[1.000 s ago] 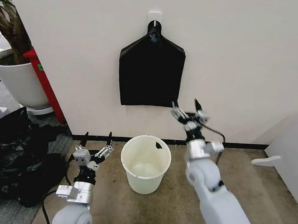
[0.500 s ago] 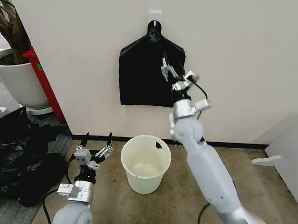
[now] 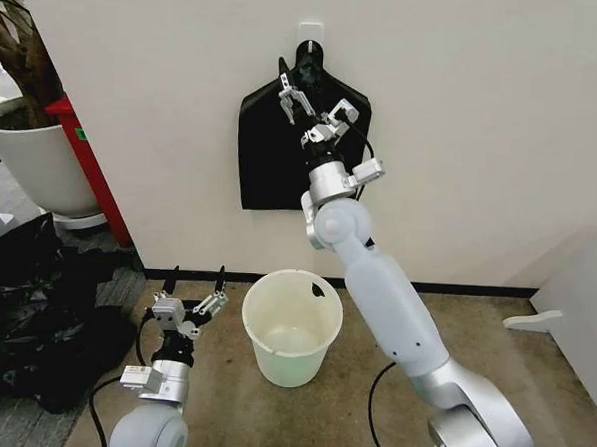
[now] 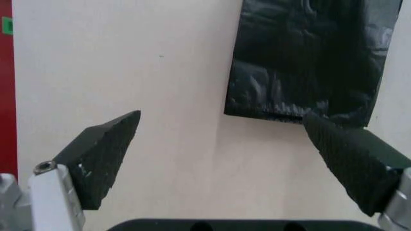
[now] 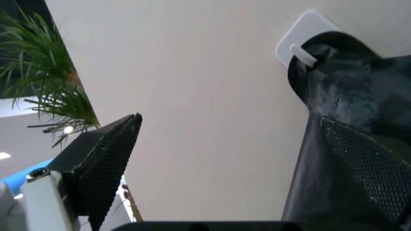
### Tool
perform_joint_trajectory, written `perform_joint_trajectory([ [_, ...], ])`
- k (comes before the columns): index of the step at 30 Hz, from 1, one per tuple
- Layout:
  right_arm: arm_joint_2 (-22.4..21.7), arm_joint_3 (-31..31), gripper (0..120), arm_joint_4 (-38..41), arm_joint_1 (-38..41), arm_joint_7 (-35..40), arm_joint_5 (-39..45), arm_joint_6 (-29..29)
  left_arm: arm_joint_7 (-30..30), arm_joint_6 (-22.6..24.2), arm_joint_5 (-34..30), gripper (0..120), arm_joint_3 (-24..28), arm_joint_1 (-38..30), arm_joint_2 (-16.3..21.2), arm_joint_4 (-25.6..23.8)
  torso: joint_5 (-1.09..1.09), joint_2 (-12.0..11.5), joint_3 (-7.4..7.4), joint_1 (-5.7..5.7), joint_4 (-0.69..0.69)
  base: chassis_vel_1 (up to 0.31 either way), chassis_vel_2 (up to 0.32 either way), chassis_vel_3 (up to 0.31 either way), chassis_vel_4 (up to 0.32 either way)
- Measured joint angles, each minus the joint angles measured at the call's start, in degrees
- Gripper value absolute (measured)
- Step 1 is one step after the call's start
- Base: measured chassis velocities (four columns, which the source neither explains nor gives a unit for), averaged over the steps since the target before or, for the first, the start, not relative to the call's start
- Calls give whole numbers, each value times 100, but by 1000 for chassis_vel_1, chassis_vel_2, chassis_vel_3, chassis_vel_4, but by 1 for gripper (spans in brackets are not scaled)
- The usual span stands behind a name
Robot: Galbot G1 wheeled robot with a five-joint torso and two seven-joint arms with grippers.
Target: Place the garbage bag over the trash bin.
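Observation:
The trash bin (image 3: 291, 328), a cream-white bucket, stands upright on the floor by the wall, with a small black scrap at its rim. The garbage bag as a single loose bag is out of view. A flat black bundle (image 3: 271, 167) hangs from a white wall hook (image 3: 311, 32). My right gripper (image 3: 315, 92) is raised to the bundle's pinched top, open, one finger left of the neck below the hook (image 5: 301, 48), the other in front of the bundle. My left gripper (image 3: 196, 272) waits open, low beside the bin, facing the bundle (image 4: 308, 62).
A big white plant pot (image 3: 31, 159) and a red panel (image 3: 91, 163) stand at the left wall. A large heap of black plastic (image 3: 33, 320) covers the floor at left. A white cabinet (image 3: 585, 299) stands at the right.
My right arm has risen and swung left, from level with the bundle's lower edge up to its pinched top. The left arm and the bin have stayed put.

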Motion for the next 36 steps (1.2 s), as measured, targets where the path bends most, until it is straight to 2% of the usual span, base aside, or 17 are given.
perform_joint_trajectory([
  [15, 293, 212, 100, -512, 119, -7, 76, -111, -22, -45, 11, 100, -13, 21, 16, 0, 1, 0, 0, 0, 0, 0, 0, 0, 0],
  [33, 445, 506, 100, -636, 130, 98, 129, -187, -26, -55, 21, 100, 15, 3, 28, 38, 1, 0, 0, 0, 0, 0, 0, 0, 0],
  [36, 470, 524, 91, -666, 167, 88, 136, -189, -28, -71, 27, 100, 13, 6, 29, 48, 1, 0, 0, 0, 0, 0, 0, 0, 0],
])
